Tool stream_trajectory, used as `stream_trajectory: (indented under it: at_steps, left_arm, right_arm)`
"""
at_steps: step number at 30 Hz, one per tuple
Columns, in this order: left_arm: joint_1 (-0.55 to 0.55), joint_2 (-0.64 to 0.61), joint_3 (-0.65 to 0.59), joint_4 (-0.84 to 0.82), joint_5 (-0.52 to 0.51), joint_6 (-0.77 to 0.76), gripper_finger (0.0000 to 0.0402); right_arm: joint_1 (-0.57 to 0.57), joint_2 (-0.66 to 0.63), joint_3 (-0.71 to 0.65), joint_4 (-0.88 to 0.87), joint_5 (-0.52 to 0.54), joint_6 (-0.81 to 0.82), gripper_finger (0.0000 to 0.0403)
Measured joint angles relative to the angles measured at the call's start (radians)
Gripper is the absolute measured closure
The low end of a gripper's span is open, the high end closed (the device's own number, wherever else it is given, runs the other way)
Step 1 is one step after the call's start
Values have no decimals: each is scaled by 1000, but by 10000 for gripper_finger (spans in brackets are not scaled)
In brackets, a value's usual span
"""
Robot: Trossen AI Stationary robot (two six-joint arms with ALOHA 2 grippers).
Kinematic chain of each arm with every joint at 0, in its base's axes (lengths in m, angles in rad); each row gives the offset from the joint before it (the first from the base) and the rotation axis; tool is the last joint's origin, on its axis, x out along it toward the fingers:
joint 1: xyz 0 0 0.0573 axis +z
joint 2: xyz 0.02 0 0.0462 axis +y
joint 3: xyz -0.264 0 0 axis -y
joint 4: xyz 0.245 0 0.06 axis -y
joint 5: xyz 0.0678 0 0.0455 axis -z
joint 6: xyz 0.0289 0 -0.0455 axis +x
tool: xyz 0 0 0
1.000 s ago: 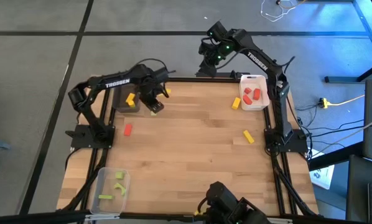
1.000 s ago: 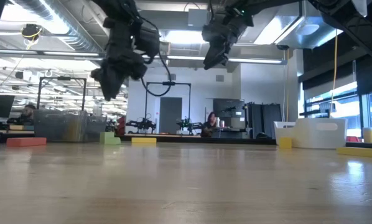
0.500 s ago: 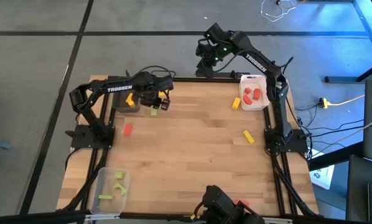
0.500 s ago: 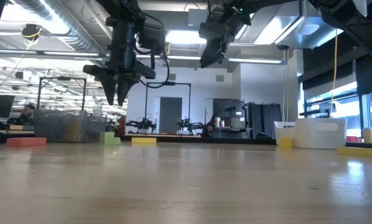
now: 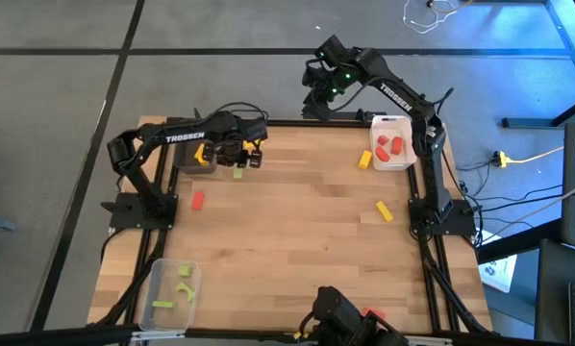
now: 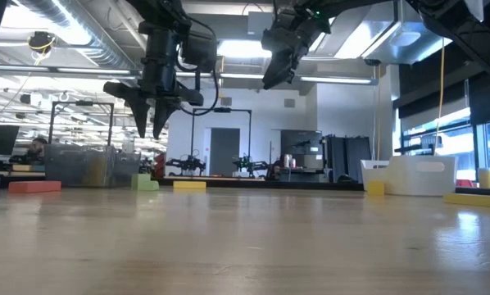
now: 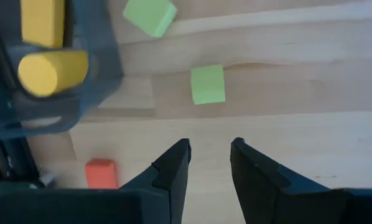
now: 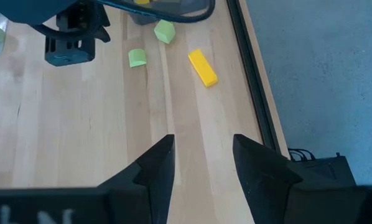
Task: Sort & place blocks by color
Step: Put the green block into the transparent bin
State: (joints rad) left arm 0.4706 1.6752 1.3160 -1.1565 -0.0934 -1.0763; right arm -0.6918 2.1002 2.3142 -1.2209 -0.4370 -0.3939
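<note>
My left gripper (image 7: 209,167) hangs open and pointing down above the table's far left, next to a dark grey tray (image 5: 184,161) that holds yellow blocks (image 7: 51,71). Two light green blocks (image 7: 208,84) (image 7: 150,14) lie on the wood just ahead of its fingers, with nothing between them. A red block (image 5: 197,200) lies nearer, and a yellow bar (image 8: 202,67) lies by the far edge. My right gripper (image 8: 203,162) stands open, high over the far edge (image 5: 324,85).
A white tray (image 5: 407,160) with red blocks stands at the far right, with a yellow block (image 5: 364,159) beside it and another (image 5: 384,211) nearer. A clear tray (image 5: 159,281) with green blocks sits at the near left. The middle of the table is bare wood.
My left gripper has turned about its downward line while staying above the green blocks beside the dark grey tray; the gap between its fingers looks the same.
</note>
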Motion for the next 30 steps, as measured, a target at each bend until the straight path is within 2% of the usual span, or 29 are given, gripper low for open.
stream_trajectory:
  at_steps: [5,15,21,30]
  left_arm:
    - [0,0,-14,12,-2,-81,278]
    - [15,0,-101,122,-36,-65,189]
    - [15,0,-189,287,-57,-65,182]
    - [16,0,-308,440,-17,-93,182]
  right_arm:
    - [0,0,0,0,0,0,240]
    - [0,0,0,1,0,0,240]
    - [0,0,0,1,0,0,240]
    - [0,0,0,1,0,0,240]
